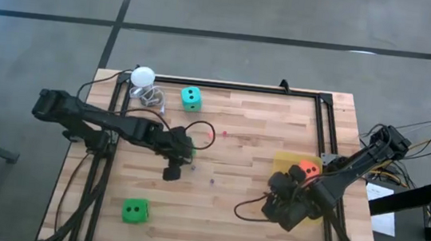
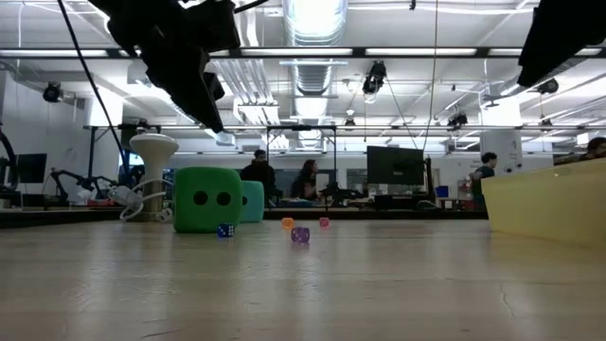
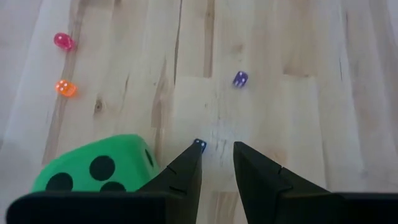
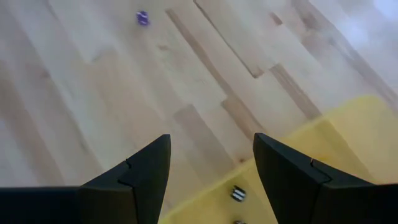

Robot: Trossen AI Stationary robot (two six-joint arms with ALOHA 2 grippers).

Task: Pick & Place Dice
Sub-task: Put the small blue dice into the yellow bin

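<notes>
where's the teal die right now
In the high view the teal die sits at the table's far edge, left of centre, just right of the white ball and beyond the left tool.

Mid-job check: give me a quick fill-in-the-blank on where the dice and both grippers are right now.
1. The left gripper hovers over the table beside a ____ die.
2. The orange-red die sits in the ____ tray.
3. The teal die lies near the white ____.
4. The right gripper has its fingers ____ above the tray's edge.

Missing words: green; yellow; ball; open
</notes>
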